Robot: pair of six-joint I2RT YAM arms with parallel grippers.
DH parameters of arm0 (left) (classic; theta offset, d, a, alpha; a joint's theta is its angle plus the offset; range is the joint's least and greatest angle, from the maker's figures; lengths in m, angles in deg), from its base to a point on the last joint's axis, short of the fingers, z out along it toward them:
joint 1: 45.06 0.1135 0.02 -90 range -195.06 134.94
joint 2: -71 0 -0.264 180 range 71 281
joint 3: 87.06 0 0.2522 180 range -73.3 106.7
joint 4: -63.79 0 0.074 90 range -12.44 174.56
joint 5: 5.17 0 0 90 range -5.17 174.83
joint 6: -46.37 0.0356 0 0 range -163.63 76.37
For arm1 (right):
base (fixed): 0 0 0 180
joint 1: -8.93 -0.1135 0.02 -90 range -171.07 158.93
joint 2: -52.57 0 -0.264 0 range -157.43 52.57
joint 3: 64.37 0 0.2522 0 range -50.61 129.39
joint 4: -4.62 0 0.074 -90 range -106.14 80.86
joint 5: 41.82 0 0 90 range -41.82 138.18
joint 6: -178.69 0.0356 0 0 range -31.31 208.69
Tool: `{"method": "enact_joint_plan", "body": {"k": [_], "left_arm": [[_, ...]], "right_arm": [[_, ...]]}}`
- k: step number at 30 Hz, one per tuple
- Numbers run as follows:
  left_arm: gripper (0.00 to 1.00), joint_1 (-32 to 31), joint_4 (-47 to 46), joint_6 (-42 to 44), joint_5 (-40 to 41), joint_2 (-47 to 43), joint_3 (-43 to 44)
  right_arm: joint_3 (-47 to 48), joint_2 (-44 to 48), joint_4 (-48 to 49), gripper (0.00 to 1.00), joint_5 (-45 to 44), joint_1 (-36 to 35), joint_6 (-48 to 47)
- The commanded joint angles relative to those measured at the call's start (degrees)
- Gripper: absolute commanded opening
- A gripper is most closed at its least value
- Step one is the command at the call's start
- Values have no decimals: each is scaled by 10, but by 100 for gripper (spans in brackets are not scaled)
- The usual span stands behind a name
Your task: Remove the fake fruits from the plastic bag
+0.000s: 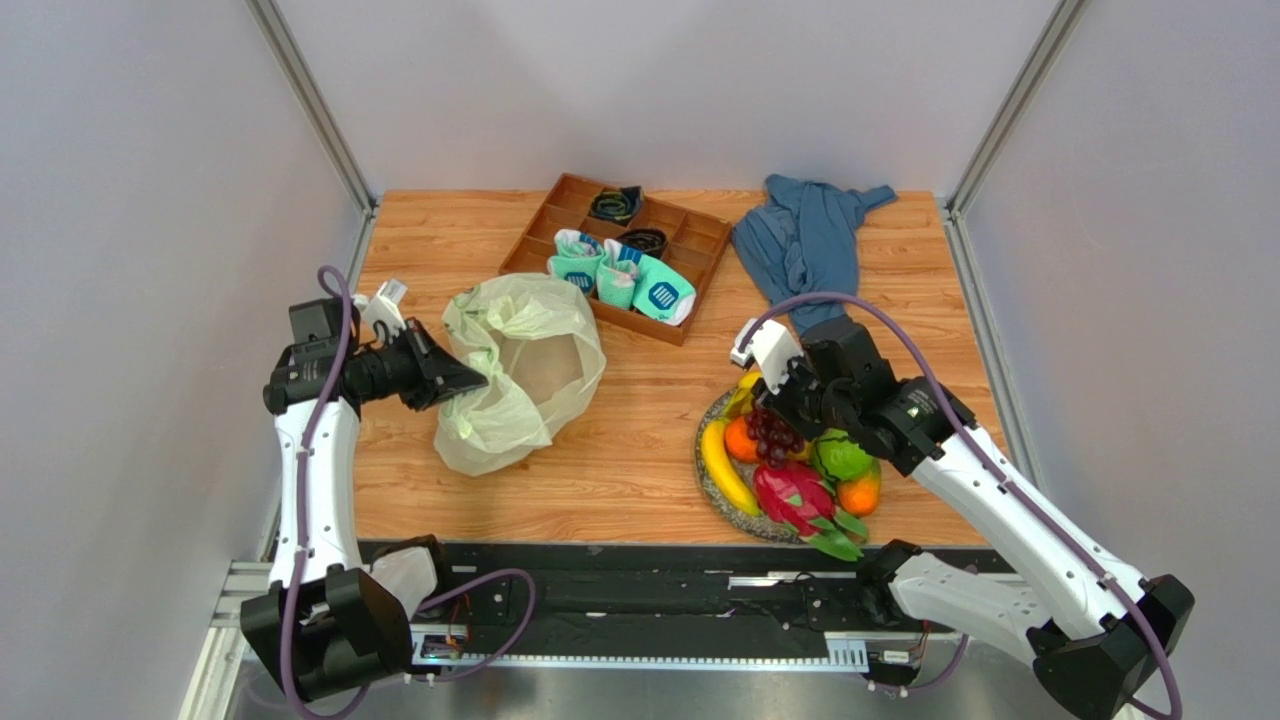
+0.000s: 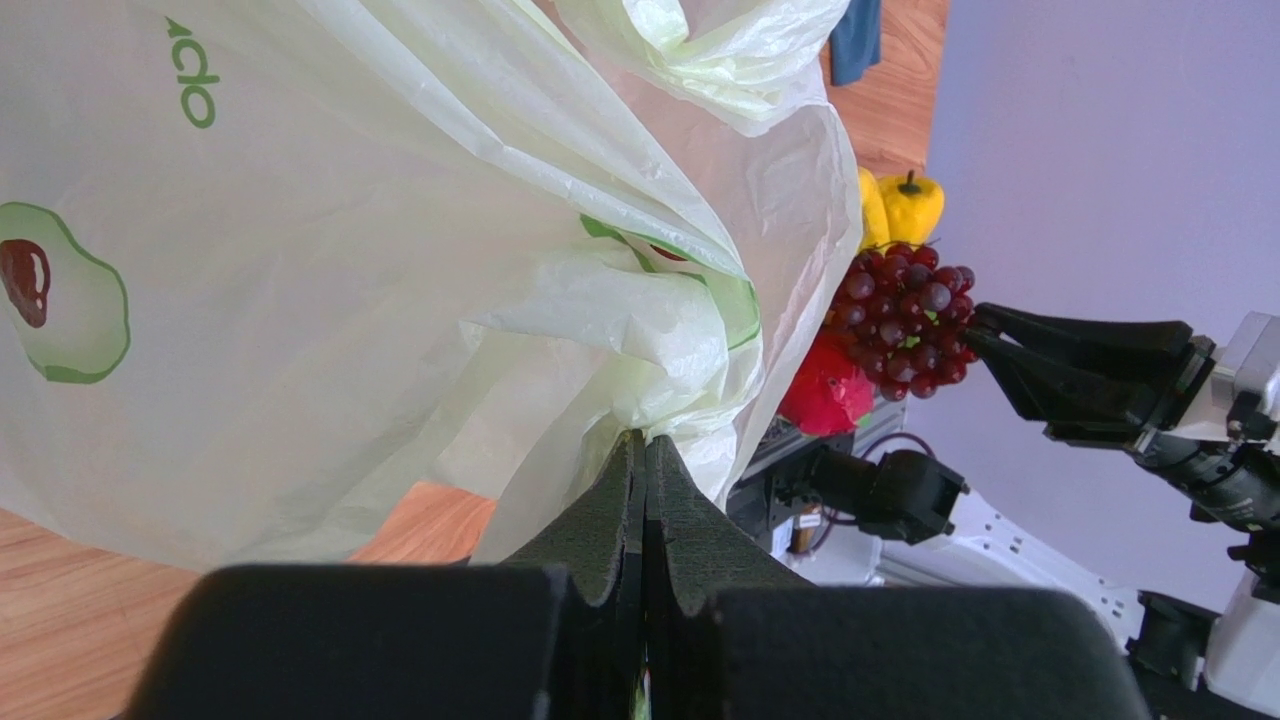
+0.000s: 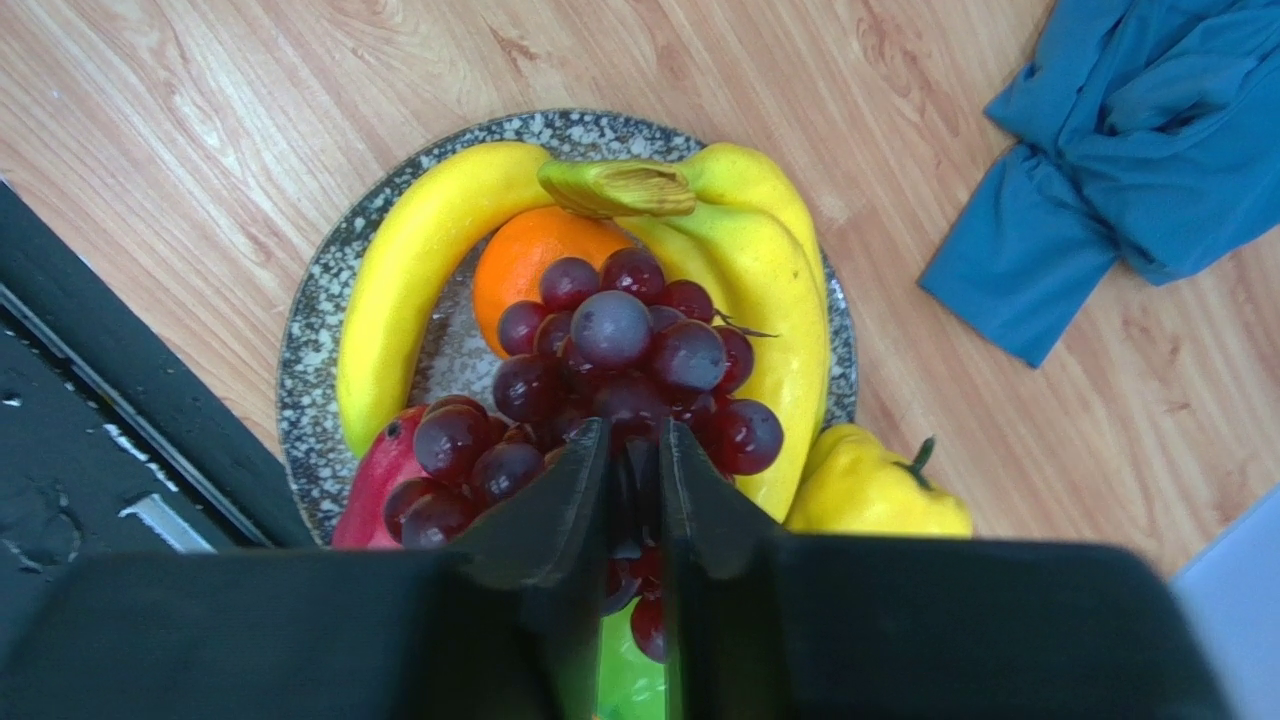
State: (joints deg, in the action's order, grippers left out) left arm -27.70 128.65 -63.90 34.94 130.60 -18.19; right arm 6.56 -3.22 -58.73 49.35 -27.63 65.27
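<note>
The left gripper (image 2: 646, 444) is seen pressed together, with a bunched fold of the plastic bag (image 2: 376, 225) pinched between its fingertips. From that fold the bag is spread upward and outward, pale yellow-green with a green print. In the top view it is slumped on the wooden table (image 1: 631, 435) left of the middle, its left side drawn toward the gripper. No fruit can be made out inside it.

The right gripper (image 3: 637, 438) is held pointing down over the grapes (image 3: 616, 338), its fingers parted by a narrow gap. A few grapes are seen in that gap. The bunch is hanging from the fingertips over the other fake fruits on a speckled plate (image 3: 301, 390), which is set near the near edge of the table, right of the middle.

Around the grapes two bananas (image 3: 406, 285) are curved along the plate's rim. An orange (image 3: 519, 263) is tucked between them, and a yellow fruit with a dark stalk (image 3: 872, 488) lies at the right. A pink dragon fruit (image 1: 792, 492), a green round fruit (image 1: 842, 455) and an orange-green mango (image 1: 860, 492) are placed on the plate's near side.

A wooden tray (image 1: 564, 218) of rolled socks (image 1: 616, 278) is set at the far edge. A blue garment (image 1: 804, 240) is crumpled toward the far right corner.
</note>
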Motion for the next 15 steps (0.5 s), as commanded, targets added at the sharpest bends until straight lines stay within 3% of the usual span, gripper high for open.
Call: {"method": "enact_joint_plan", "body": {"k": [1,5,15], "left_arm": [[0,6,-16,-2,-15,-18,8],[0,6,-21,-6,-17,-25,3],[0,6,-28,-8,-23,-22,-1]], "right_arm": [[7,-4,-11,32,9,2,3],[6,-5,-22,44,-5,2,-7],[70,-18,-54,51,29,2,13]]}}
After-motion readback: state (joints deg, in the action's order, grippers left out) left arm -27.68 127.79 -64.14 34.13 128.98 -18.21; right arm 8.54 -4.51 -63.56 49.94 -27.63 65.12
